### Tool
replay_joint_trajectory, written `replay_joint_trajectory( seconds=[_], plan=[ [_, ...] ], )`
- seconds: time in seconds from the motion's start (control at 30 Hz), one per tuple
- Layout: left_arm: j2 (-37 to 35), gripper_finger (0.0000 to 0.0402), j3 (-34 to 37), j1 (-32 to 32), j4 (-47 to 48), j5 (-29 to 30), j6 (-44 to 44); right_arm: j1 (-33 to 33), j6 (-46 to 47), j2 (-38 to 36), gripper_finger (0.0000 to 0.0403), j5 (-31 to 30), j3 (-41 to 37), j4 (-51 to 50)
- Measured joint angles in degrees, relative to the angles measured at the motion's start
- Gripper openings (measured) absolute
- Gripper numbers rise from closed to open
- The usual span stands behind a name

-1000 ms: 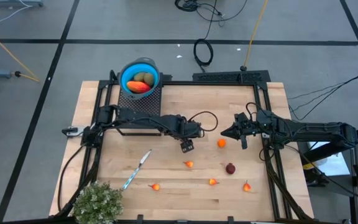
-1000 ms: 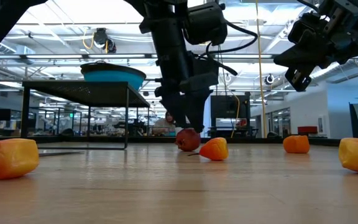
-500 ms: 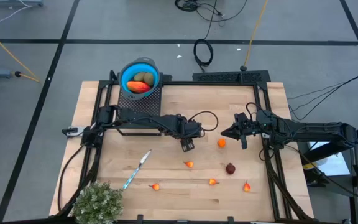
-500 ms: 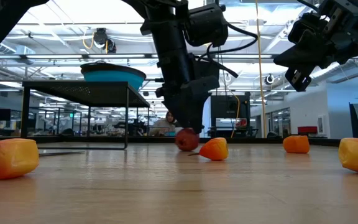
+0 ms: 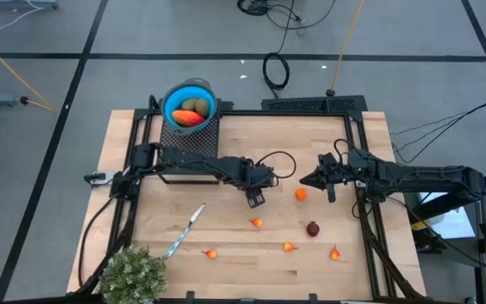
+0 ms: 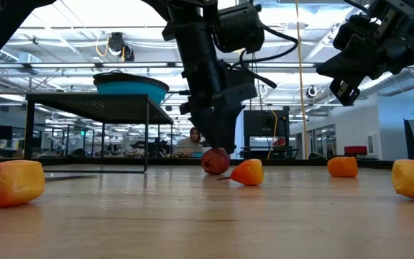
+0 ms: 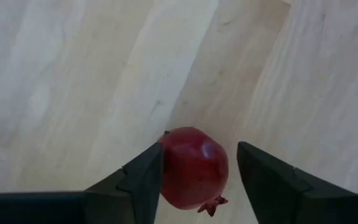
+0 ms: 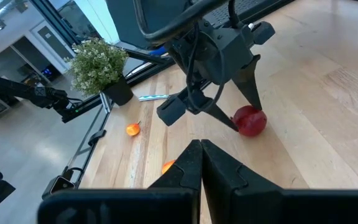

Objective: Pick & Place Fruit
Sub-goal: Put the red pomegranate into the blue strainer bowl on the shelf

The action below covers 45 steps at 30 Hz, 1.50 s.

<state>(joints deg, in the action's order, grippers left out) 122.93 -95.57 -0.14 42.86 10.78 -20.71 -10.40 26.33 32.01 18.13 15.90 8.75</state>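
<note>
The dark red pomegranate (image 7: 194,167) sits on the wooden table (image 5: 226,262) near its middle, between the two dark fingers of the left gripper (image 7: 199,171); one finger (image 7: 143,174) touches its side, the other stands just clear — so the fingers straddle it without yet pinching. The right gripper (image 5: 315,179) hangs above the table by a small orange fruit (image 5: 300,194), fingers pressed together and holding nothing. The blue bowl (image 5: 170,97) on its black stand already holds a red-orange piece and olive ovals. The risk — as I judge it — is that the round fruit rolls aside as the free finger meets it; an off-centre squeeze could push it out.
</note>
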Motion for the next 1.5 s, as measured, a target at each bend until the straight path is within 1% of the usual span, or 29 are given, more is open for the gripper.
replay_joint_trajectory(
  seconds=[0.23, 0.3, 0.4, 0.5, 0.63, 0.77, 1.13, 1.27, 1.5],
  plan=[
    [0.00, 0.0265, 0.00, 0.00, -0.23, -0.24, -0.55, 0.00, 0.00, 0.00, 0.0000, 0.01, 0.00, -0.02],
    [-0.06, 0.0276, 0.83, 0.00, -1.53, -0.26, -0.91, 0.00, 0.00, 0.00, 0.0000, 0.02, 0.00, 0.00],
    [-0.06, 0.0285, 3.12, -0.11, -3.56, -0.39, -1.59, -0.01, 0.00, 0.00, 0.0000, 0.01, 0.00, -0.02],
    [-0.01, 0.0286, 3.70, -0.31, -3.71, -0.67, -1.97, 0.00, 0.00, 0.00, 0.0000, 0.02, 0.00, -0.01],
    [-0.04, 0.0276, 3.98, -0.37, -3.77, -0.35, -1.90, 0.00, 0.00, 0.00, 0.0000, 0.00, 0.00, -0.02],
    [-0.04, 0.0257, 3.98, -0.35, -3.99, -0.24, -1.73, -0.01, 0.00, -0.02, 0.0000, 0.00, 0.00, -0.02],
    [-0.04, 0.0180, 3.90, -0.35, -3.97, -0.15, -1.49, 0.00, 0.00, -0.02, 0.0000, 0.01, 0.00, -0.02],
    [-0.39, 0.0176, 2.33, -0.31, -3.26, -0.17, -0.74, -0.01, 0.00, -0.02, 0.0000, 0.01, 0.00, -0.02],
    [-2.10, 0.0181, -3.33, -0.31, -2.09, 0.29, 2.08, 0.00, 0.00, -0.02, 0.0000, 0.00, 0.01, -0.04]
  ],
)
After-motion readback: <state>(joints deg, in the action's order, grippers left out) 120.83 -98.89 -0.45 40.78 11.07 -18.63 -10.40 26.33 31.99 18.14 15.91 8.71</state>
